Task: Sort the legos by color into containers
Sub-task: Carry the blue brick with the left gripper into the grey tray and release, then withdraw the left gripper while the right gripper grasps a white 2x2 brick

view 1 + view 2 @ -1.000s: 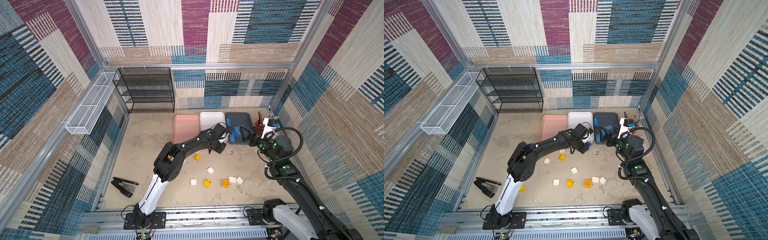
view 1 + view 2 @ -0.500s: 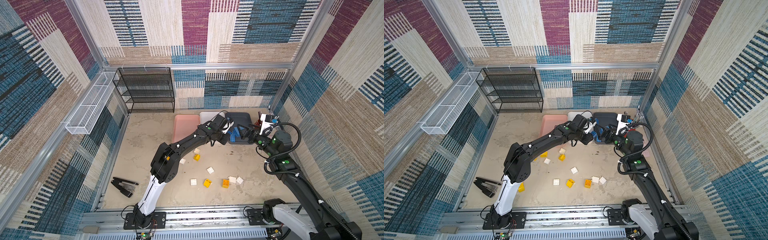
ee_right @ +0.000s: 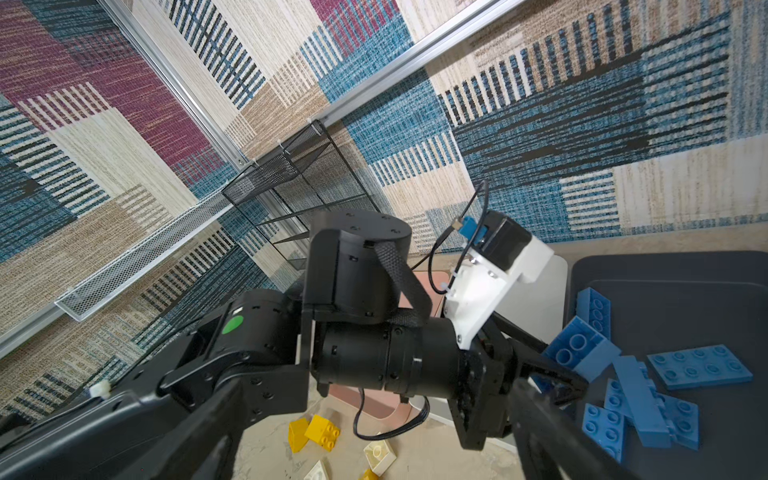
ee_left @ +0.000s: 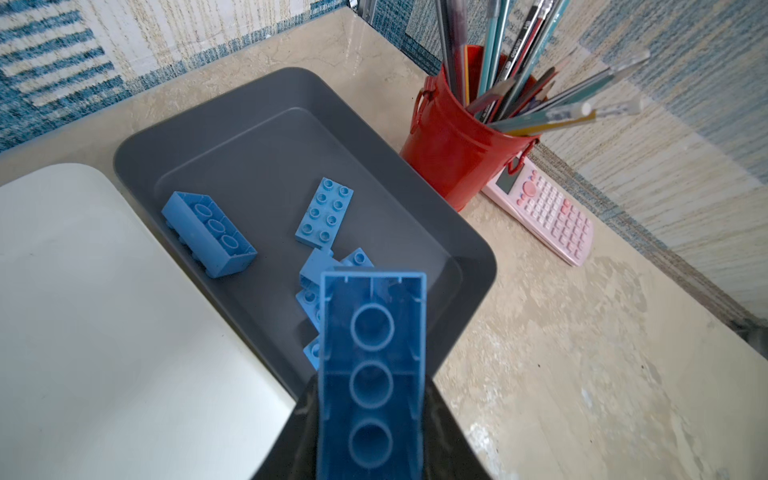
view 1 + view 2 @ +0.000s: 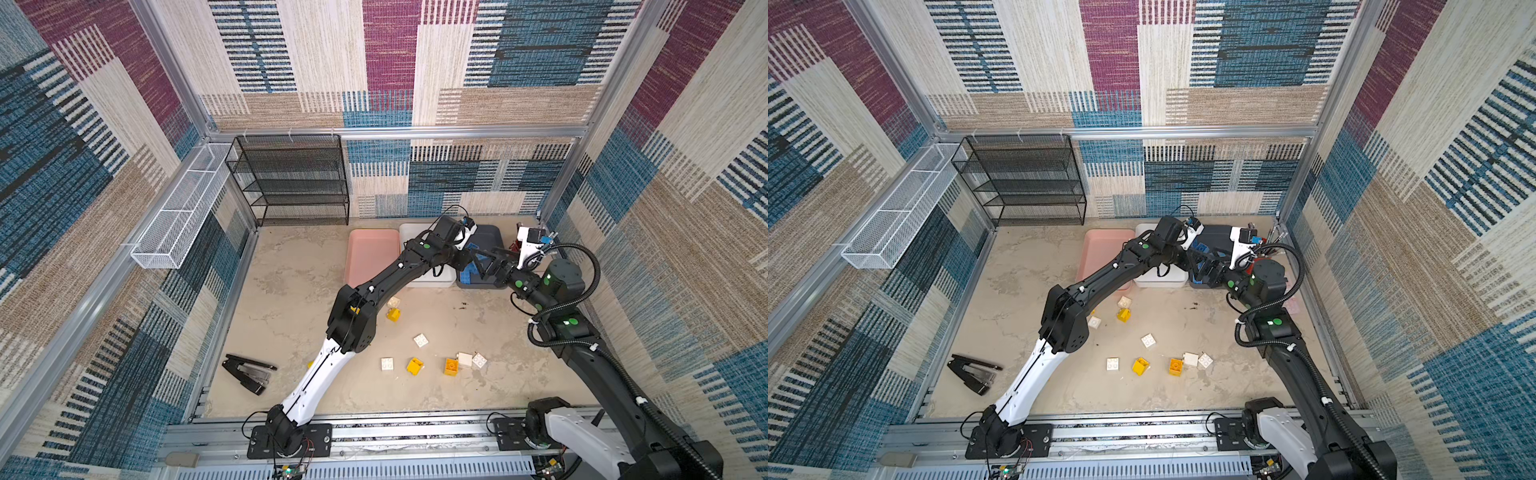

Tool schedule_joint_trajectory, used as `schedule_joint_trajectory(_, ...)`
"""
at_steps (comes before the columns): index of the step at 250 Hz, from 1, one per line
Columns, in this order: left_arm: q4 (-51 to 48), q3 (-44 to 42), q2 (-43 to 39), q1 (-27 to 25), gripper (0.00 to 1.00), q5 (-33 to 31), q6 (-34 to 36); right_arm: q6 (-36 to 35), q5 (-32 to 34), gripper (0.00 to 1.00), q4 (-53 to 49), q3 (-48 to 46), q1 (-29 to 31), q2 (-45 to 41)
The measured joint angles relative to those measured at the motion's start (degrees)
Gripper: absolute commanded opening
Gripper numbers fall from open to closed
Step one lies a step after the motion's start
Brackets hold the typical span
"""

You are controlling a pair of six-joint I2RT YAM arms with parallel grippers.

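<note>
I am holding a hollow-bottomed blue plastic brick point(image 4: 372, 365) clamped in the left gripper point(image 3: 567, 365) over the smooth, round-cornered dark grey tray point(image 4: 257, 158), where studded blue bricks point(image 4: 324, 214) are lying. The right gripper point(image 5: 482, 262) is hovering near that tray, jaws apart.

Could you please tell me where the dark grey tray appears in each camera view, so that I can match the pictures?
In a top view: dark grey tray, rightmost of three trays at the back, partly under the arms.
In a top view: the same place.
Left wrist: between the white tray and the red pen cup.
Right wrist: at the right edge, right of the left arm.
Shared landmark: the blue legos lying in it.
</note>
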Motion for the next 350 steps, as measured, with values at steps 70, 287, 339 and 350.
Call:
schedule_joint_trajectory(70, 1.77, 4.37, 5.44, -0.22, 0.48, 3.17, -4.74, 0.0, 0.0, 0.99, 0.0, -0.35, 0.0, 1.18)
schedule_joint_trajectory(287, 23.34, -72.26, -52.24, -0.07, 0.69, -9.99, -13.14, -2.84, 19.34, 0.96, -19.12, 1.01, 18.6, -1.62)
schedule_joint_trajectory(339, 22.88, -92.94, -73.35, -0.28, 0.68, -19.52, -16.76, -3.28, 23.43, 0.95, -21.62, -2.56, 26.58, 4.11)
schedule_joint_trajectory(350, 22.01, -95.58, -76.46, -0.35, 0.68, -20.59, -17.84, -3.5, 24.13, 0.94, -22.08, -2.58, 27.76, 6.03)
